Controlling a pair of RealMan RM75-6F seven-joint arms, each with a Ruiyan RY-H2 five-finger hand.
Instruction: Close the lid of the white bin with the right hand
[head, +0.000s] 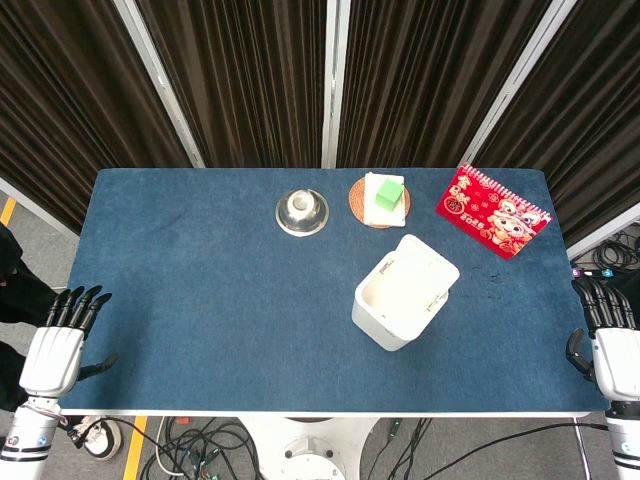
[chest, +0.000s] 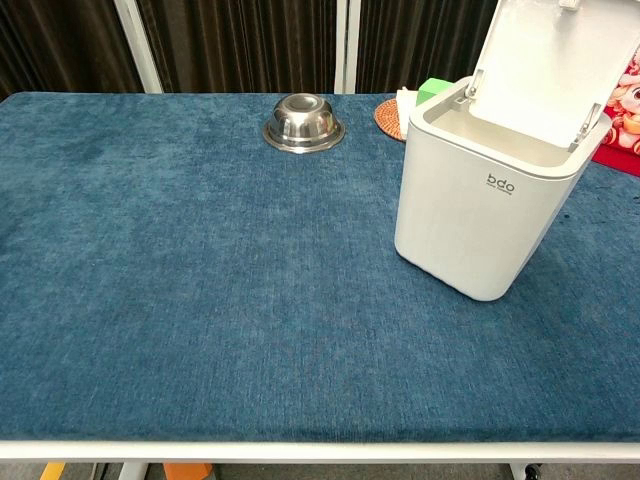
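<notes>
The white bin (head: 392, 305) stands on the blue table, right of centre, with its lid (head: 428, 268) swung up and open. In the chest view the bin (chest: 480, 215) fills the right side and its raised lid (chest: 555, 60) tilts back over the empty inside. My right hand (head: 612, 345) hangs off the table's right edge, fingers straight and apart, holding nothing, well clear of the bin. My left hand (head: 62, 340) sits off the left edge, fingers spread, also empty. Neither hand shows in the chest view.
A steel bowl (head: 301, 212) lies upside down at the back centre. Beside it a round woven coaster (head: 380, 202) carries a green block on a white cloth. A red spiral notebook (head: 493, 211) lies at the back right corner.
</notes>
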